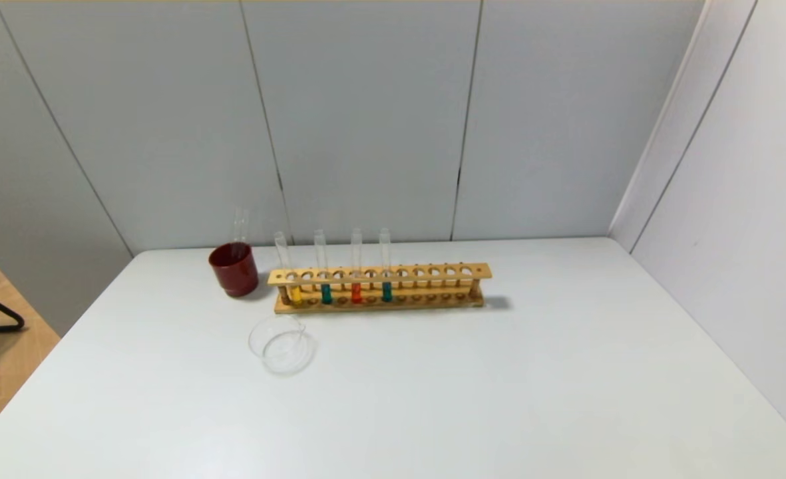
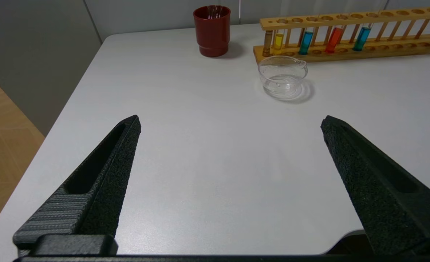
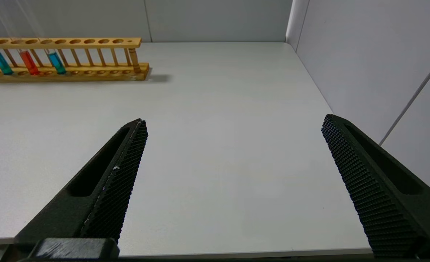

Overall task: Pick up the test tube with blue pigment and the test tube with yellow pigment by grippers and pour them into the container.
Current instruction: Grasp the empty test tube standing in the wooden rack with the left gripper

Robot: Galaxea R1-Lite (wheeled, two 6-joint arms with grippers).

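Note:
A wooden rack stands at the back of the white table. From its left end it holds the yellow tube, a blue tube, an orange-red tube and a second blue tube, all upright. The clear glass container sits in front of the rack's left end, empty. In the left wrist view I see the yellow tube, both blue tubes and the container. My left gripper is open, near the table's front left. My right gripper is open, near the front right edge. Neither shows in the head view.
A dark red cup stands left of the rack with a clear tube in it; it also shows in the left wrist view. Grey panel walls close the back and right side. The table's left edge drops to a wooden floor.

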